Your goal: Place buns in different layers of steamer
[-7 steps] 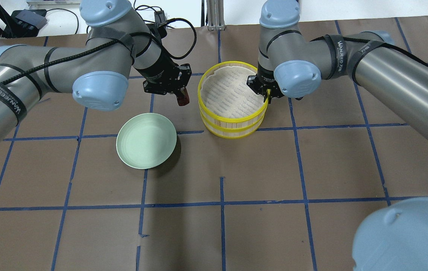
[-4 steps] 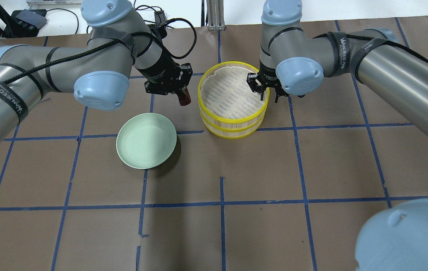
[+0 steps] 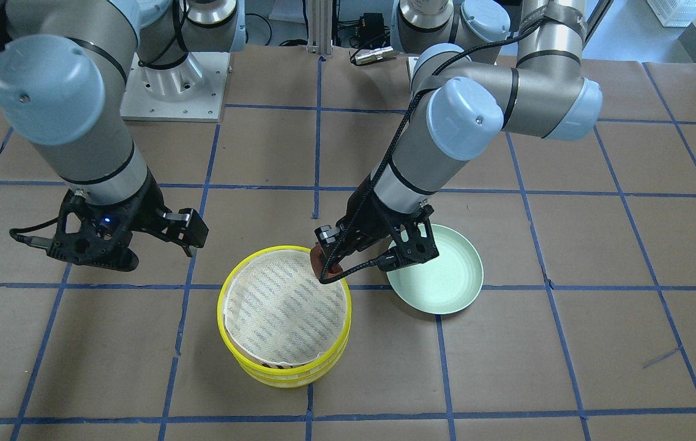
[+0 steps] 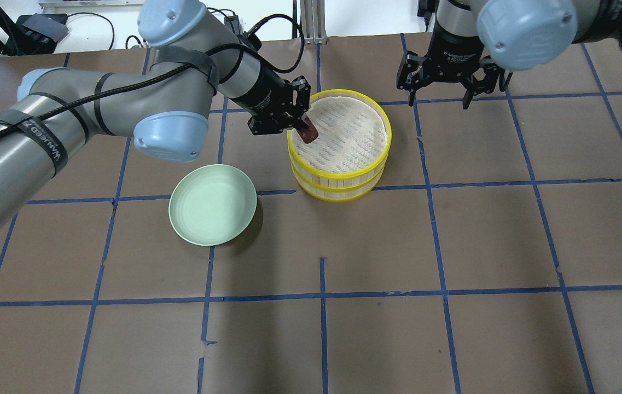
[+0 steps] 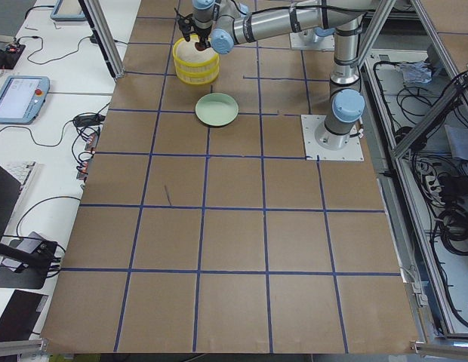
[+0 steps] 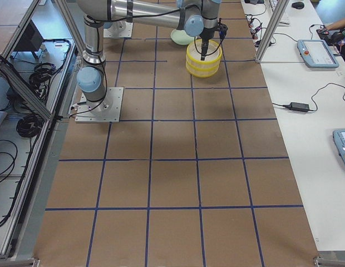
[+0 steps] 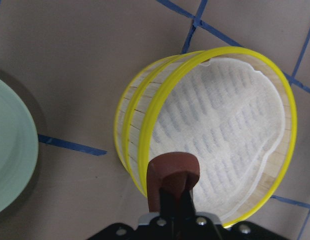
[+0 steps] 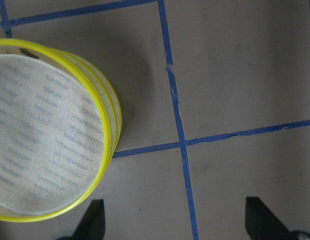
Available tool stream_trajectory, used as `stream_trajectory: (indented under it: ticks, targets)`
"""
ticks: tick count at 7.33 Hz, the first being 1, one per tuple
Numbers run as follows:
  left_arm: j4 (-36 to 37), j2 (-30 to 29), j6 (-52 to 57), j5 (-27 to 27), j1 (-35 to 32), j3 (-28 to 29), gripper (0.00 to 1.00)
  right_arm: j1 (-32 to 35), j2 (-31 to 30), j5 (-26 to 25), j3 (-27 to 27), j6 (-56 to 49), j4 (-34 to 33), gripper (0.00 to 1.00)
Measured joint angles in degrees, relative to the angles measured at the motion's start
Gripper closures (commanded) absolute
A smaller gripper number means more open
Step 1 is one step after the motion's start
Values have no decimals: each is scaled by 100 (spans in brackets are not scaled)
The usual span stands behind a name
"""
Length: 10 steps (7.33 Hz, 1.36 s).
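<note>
Two yellow-rimmed steamer layers (image 4: 343, 175) stand stacked, and the top one's striped liner is bare. My left gripper (image 4: 302, 131) is shut on the dark reddish-brown bun (image 4: 308, 134) and holds it just above the stack's left rim. The left wrist view shows the bun (image 7: 172, 172) over the top rim (image 7: 290, 115). In the front view the bun (image 3: 318, 260) hangs at the rim (image 3: 220, 309). My right gripper (image 4: 438, 101) is open and empty, behind and to the right of the stack. The white bun shows in no view.
An empty pale green plate (image 4: 213, 204) lies to the front left of the steamer, close to my left arm. It also shows in the front view (image 3: 445, 288). The table is brown paper with a blue tape grid.
My left gripper moved right with the brown bun, from beside the steamer to over its left rim. My right gripper left the steamer's right rim and drew back and right, open.
</note>
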Motion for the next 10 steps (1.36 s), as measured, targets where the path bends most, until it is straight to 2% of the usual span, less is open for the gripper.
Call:
stream_trajectory:
  ticks: [2, 3, 6, 8, 10]
  targets:
    - [187, -92, -366, -51, -65, 6, 0, -167, -636, -54, -267, -332, 1012, 0]
    - [216, -102, -425, -57, -69, 25, 0, -179, -746, -118, -221, -400, 1075, 0]
    - [217, -62, -205, -7, -71, 108, 0, -87, -828, -252, 152, -403, 661, 0]
    - [-68, 189, 1201, 636, 24, 128, 0, -15, -853, -250, 240, -451, 617, 0]
    - [-1041, 717, 2868, 1030, 486, 134, 0, 0, -856, -221, 262, -703, 608, 0]
